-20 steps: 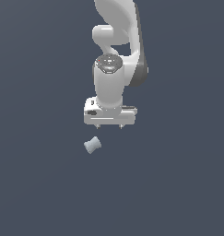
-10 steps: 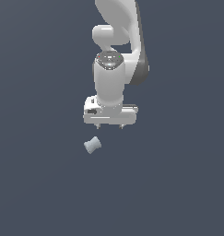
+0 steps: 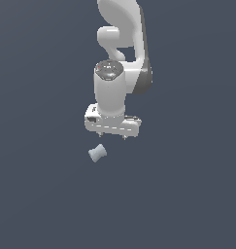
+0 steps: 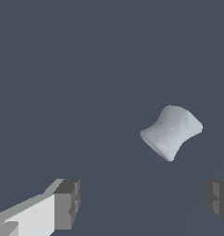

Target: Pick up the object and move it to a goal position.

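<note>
The object (image 3: 97, 153) is a tiny pale grey-white spool lying on its side on the dark grey floor, below the gripper in the exterior view and slightly toward that view's left. It also shows in the wrist view (image 4: 171, 131), beyond the fingertips and not between them. My gripper (image 3: 112, 135) hangs from the white arm, pointing down, above the floor and apart from the object. Its jaws are wide open and empty; in the wrist view the gripper (image 4: 143, 203) shows one finger (image 4: 67, 203) and the edge of the other.
The plain dark grey floor (image 3: 187, 194) fills the rest of both views. The white arm (image 3: 119, 44) rises behind the gripper.
The gripper has moved slightly toward the object, shifting a little to the exterior view's left. The object has not moved.
</note>
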`<state>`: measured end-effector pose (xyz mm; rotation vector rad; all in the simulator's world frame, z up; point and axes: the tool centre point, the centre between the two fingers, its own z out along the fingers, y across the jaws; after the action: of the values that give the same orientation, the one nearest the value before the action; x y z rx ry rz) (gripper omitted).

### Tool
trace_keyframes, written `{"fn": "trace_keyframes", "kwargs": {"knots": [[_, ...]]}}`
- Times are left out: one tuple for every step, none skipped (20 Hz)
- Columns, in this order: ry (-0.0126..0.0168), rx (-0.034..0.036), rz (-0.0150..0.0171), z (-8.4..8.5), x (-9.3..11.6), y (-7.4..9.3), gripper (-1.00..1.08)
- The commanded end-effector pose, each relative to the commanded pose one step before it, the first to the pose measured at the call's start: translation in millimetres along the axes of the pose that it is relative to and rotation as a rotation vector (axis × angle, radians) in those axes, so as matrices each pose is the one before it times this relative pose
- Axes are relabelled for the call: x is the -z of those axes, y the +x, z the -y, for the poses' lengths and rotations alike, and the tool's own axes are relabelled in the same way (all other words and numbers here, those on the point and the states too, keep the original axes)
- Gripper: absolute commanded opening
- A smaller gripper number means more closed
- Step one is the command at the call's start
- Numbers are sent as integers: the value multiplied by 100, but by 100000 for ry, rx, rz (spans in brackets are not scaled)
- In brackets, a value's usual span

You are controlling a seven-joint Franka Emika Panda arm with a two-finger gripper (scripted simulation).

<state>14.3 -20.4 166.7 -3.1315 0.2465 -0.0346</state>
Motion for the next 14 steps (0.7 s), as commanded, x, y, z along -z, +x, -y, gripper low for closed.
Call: {"fn": "trace_keyframes", "kwargs": {"knots": [[142,-6358,293,-558,-585,184,100],[54,-2914,121,-248,-263,101,100],[47,-3086,125,-260,-278,113,100],[38,-3262,128,-275,-294,126,100],[28,-3418,129,-286,-307,139,100],[16,-3443,124,-286,-309,149,100],[4,-3442,118,-284,-308,157,100],[-8,-3440,111,-281,-308,165,100],[-19,-3438,103,-278,-307,173,100],[-29,-3436,95,-274,-306,181,100],[-39,-3433,86,-270,-305,188,100],[-49,-3432,77,-267,-304,197,100],[-57,-3399,67,-260,-301,202,100],[-63,-3240,55,-245,-286,200,100]]}}
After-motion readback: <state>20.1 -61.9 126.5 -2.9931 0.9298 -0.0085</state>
